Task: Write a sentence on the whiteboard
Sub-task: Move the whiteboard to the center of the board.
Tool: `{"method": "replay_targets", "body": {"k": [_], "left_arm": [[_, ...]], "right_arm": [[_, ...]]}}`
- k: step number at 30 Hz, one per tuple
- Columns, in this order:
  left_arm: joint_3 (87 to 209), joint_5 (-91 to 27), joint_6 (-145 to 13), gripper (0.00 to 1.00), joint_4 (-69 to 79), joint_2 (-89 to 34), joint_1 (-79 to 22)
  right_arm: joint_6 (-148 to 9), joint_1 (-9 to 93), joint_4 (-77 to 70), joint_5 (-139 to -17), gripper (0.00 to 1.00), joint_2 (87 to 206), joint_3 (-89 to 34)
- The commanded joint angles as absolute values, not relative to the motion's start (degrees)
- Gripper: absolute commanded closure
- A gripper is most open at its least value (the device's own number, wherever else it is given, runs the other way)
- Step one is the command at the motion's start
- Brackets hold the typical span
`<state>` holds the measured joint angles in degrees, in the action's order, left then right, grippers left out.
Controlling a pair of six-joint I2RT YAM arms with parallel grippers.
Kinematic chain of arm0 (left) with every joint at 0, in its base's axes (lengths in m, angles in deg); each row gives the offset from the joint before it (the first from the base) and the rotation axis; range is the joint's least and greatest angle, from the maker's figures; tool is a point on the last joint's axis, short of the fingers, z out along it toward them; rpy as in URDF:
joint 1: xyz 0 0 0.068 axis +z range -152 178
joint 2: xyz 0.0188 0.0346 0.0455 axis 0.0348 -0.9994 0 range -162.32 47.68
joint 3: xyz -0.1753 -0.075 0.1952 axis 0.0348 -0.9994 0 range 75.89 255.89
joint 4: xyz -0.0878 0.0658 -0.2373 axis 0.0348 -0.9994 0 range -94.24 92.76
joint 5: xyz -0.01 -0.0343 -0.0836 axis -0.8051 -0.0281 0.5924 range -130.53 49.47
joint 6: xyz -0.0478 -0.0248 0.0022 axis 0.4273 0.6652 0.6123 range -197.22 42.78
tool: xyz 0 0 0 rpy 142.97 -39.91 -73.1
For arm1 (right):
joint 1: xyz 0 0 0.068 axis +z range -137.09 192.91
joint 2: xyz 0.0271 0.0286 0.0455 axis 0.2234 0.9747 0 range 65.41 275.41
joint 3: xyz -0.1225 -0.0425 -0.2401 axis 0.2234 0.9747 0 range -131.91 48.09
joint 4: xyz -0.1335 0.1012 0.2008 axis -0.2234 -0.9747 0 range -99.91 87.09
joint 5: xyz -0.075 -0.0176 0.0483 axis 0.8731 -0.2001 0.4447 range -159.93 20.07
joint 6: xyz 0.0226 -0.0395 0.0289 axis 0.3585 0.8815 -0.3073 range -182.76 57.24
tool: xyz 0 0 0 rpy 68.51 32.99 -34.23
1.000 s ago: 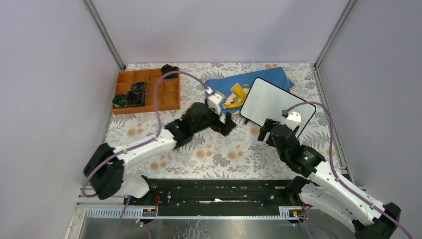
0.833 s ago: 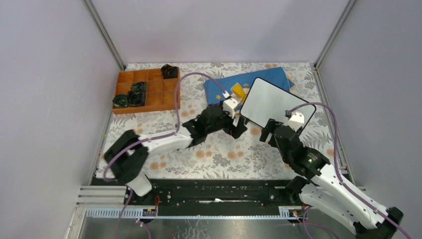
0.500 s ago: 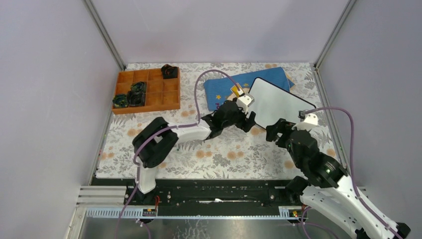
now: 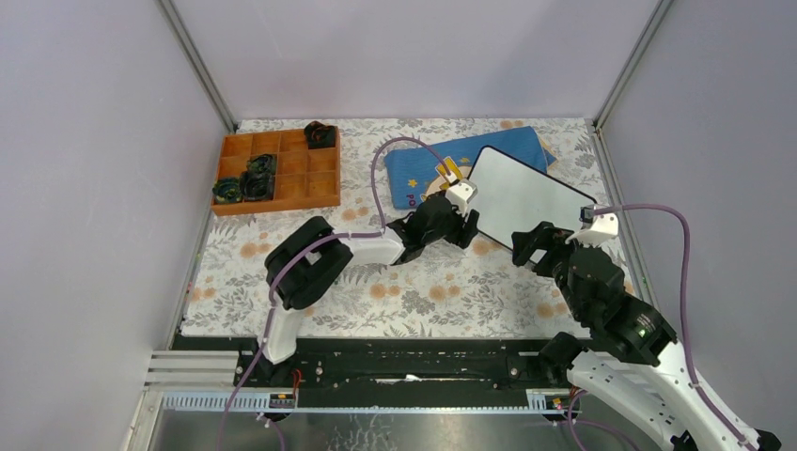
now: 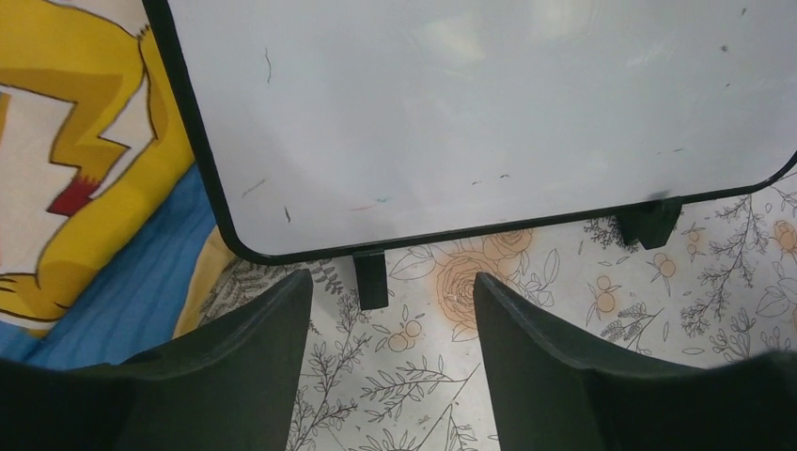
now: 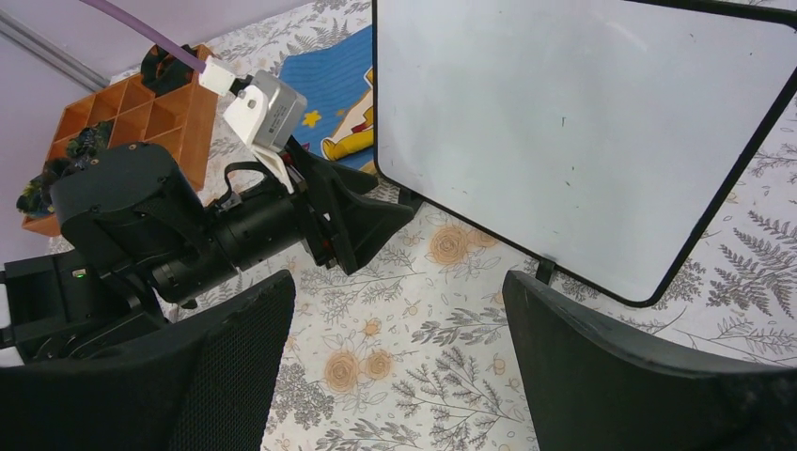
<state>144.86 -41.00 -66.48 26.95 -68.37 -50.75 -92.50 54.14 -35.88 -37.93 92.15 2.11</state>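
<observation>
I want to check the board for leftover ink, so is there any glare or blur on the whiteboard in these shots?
Left wrist view: the whiteboard carries soft pale reflections near its top edge, yet the small stray marks stay sharp. Right wrist view: evenly lit, no hot spot, marks crisp too. Top view: flat grey-white, too small to show any marks.
</observation>
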Motion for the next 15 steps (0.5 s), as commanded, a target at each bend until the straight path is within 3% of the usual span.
{"method": "replay_targets", "body": {"k": [1,15], "left_arm": [[145.0,-41.9,-65.8,0.32,31.7,-70.7,-50.5],[147.8,-43.2,-66.7,0.44,28.6,-74.2,-50.4]], "right_arm": [[-90.3,54.0,-35.7,-36.8,0.12,91.5,-0.6],[-90.1,54.0,-36.6,-35.4,0.11,90.8,-0.7]]}}
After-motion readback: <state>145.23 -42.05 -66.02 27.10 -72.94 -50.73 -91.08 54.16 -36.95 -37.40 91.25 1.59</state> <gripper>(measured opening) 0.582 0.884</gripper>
